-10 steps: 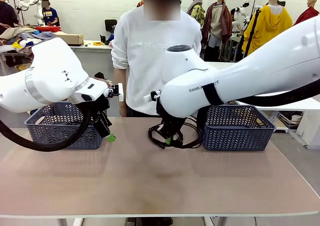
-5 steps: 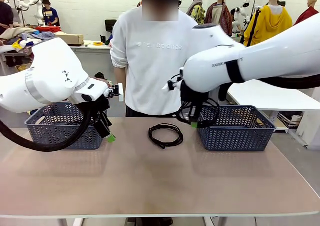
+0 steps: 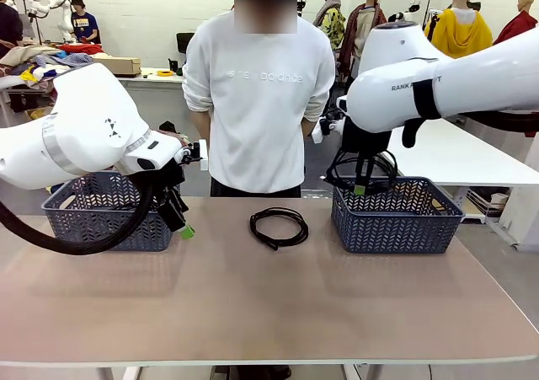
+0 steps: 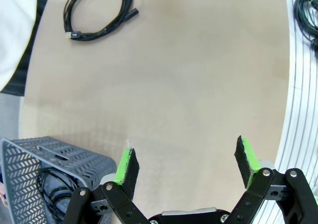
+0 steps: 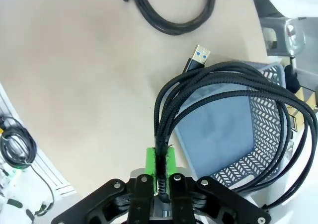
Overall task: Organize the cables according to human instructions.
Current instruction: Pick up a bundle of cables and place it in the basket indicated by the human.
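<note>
Front view: a long tan table (image 3: 253, 304) runs across the picture, and a person (image 3: 257, 102) in a white sweatshirt stands at its far edge, arms behind the back. The left arm (image 3: 84, 136) reaches in low over the left basket (image 3: 101, 228). The right arm (image 3: 455, 85) reaches in higher, above the right basket (image 3: 396, 224). Both baskets are grey plastic mesh and stand near the far edge, well apart.

One black cable (image 3: 279, 227) lies coiled on the table between the baskets, nearer the right one and touching neither. A second coil (image 3: 337, 173) hangs from the right gripper (image 3: 360, 186) over the left end of the right basket, at about rim height.

Right wrist view: the right gripper (image 5: 160, 164) has its green pads pressed together on a bundle of the coil's strands, and a USB plug (image 5: 198, 57) sticks out over the table.

Left wrist view: the left gripper (image 4: 186, 154) is spread wide with nothing between its fingers, above bare table. A thin cord (image 4: 49, 184) lies inside the left basket.
</note>
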Controlling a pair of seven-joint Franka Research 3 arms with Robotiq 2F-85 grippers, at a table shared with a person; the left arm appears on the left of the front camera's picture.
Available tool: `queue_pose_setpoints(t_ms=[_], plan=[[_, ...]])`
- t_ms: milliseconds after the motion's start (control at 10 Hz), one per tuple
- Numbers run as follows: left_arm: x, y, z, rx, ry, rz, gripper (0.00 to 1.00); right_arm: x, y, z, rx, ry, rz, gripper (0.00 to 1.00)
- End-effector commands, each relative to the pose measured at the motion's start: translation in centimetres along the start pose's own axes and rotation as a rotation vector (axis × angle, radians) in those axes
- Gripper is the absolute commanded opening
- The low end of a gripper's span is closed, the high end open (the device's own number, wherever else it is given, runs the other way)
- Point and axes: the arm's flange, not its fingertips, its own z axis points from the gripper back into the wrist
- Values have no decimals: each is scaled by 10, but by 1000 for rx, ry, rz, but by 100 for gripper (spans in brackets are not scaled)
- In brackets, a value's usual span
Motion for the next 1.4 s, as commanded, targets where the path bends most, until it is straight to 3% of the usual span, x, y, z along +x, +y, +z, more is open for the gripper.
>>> queue_pose_setpoints(t_ms=[0, 600, 700, 1300], plan=[[0, -1, 2, 7, 2, -2, 100, 13, 15, 1, -2, -1, -11, 0], [0, -1, 2, 7, 2, -2, 100, 13, 15, 1, -2, -1, -11, 0], [0, -1, 2, 7, 2, -2, 100, 14, 14, 1, 2, -1, 8, 10], [0, -1, 2, 7, 2, -2, 100, -27, -71, -28, 35, 1, 91, 10]])
